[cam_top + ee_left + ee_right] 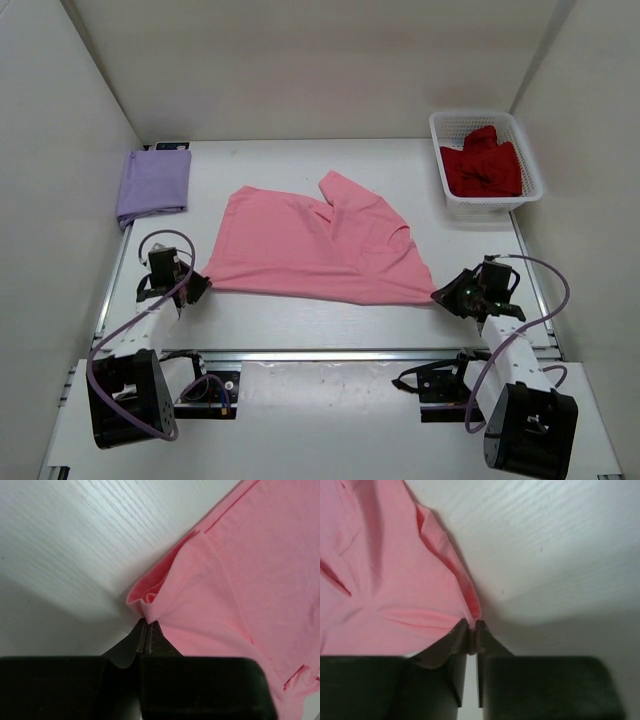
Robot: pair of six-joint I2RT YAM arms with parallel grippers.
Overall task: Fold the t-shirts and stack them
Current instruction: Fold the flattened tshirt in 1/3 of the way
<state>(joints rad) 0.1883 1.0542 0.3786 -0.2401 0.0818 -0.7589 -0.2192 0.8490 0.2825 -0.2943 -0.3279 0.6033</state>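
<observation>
We see the left pincer [146, 630] gripping one near corner of the pink shirt [310, 250] and the right pincer [472, 631] gripping the other, on the desk [300, 322].

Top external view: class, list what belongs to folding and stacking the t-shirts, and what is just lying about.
Belongs to the job: pink t-shirt, spread out, pinched at two corners by left gripper and right gripper; lavender t-shirt, folded; dark red t-shirt, crumpled.
Lying about: white lattice basket holding it.

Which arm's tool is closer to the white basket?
Right. The right tool pinches the pink shirt's corner on the basket's side; the left tool pinches the opposite corner, far across.
</observation>
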